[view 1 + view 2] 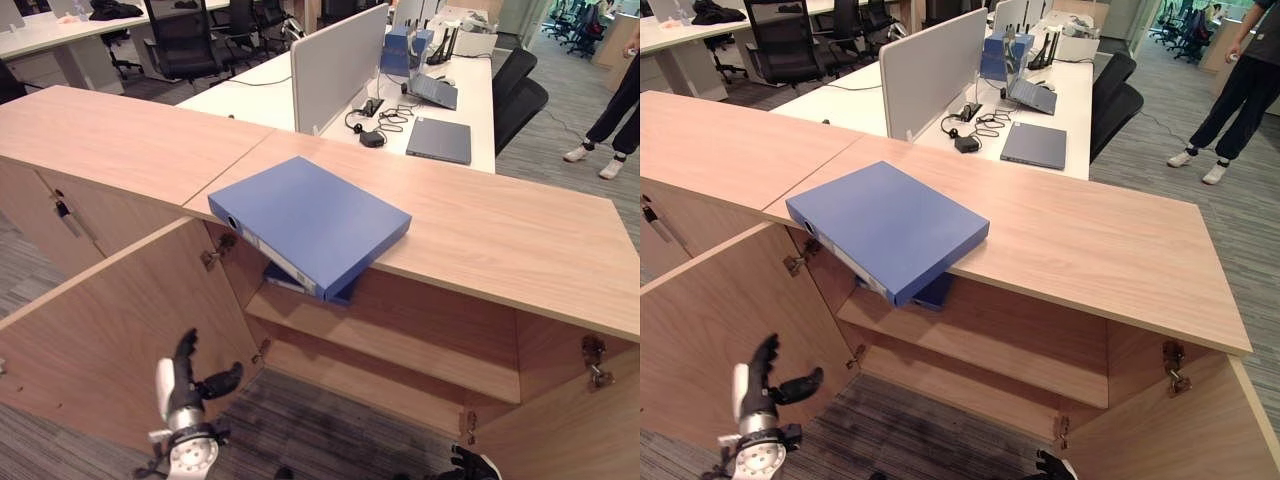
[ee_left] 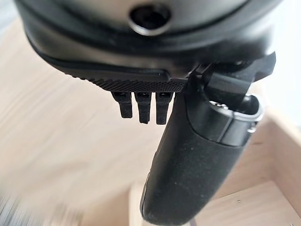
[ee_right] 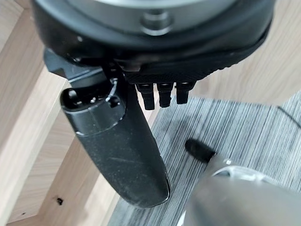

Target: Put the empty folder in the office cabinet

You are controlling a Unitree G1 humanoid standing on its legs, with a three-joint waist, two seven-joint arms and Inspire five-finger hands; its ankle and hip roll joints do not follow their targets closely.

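Observation:
A blue folder (image 1: 310,222) lies flat on the wooden cabinet top (image 1: 500,235), one corner hanging out over the front edge above the open compartment. My left hand (image 1: 185,385) is low at the left, in front of the open left door, open with fingers pointing up and nothing in it; its thumb (image 2: 188,160) shows against pale wood. My right hand (image 1: 470,463) sits at the bottom edge, below the cabinet opening. In its wrist view the thumb (image 3: 117,141) and straight fingers hold nothing, with carpet behind them.
Both cabinet doors stand open: the left door (image 1: 110,330) and the right door (image 1: 570,430). Inside, a second blue folder (image 1: 285,278) lies on the shelf (image 1: 400,345). Behind the cabinet is a desk with a closed laptop (image 1: 438,140). A person (image 1: 615,100) stands far right.

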